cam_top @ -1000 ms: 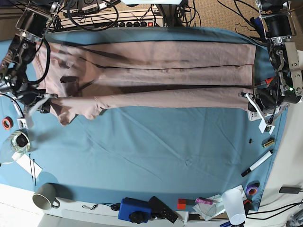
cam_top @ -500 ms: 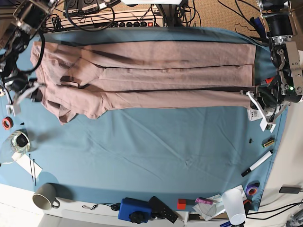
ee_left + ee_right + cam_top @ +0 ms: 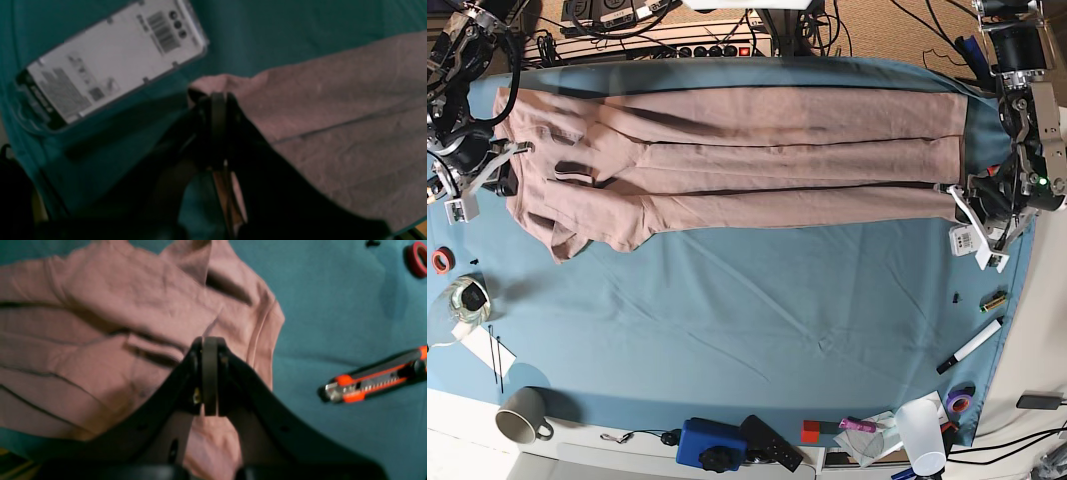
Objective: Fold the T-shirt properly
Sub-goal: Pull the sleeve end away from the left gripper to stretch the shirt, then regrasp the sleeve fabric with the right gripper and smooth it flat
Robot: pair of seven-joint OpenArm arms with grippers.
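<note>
The T-shirt [image 3: 737, 160] lies folded lengthwise into a long band across the far side of the blue cloth [image 3: 757, 310] on the counter. The left end effector [image 3: 218, 100] is pressed together, pinching the shirt's corner (beside a white labelled card [image 3: 110, 63]). The right end effector [image 3: 209, 346] is shut but empty above the rumpled end, near an orange utility knife [image 3: 373, 380].

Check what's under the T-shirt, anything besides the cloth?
Blue table cloth shows on every side of the folded T-shirt, so the shirt lies on it. Whatever sits beneath the fabric layers is covered and can't be seen.
</note>
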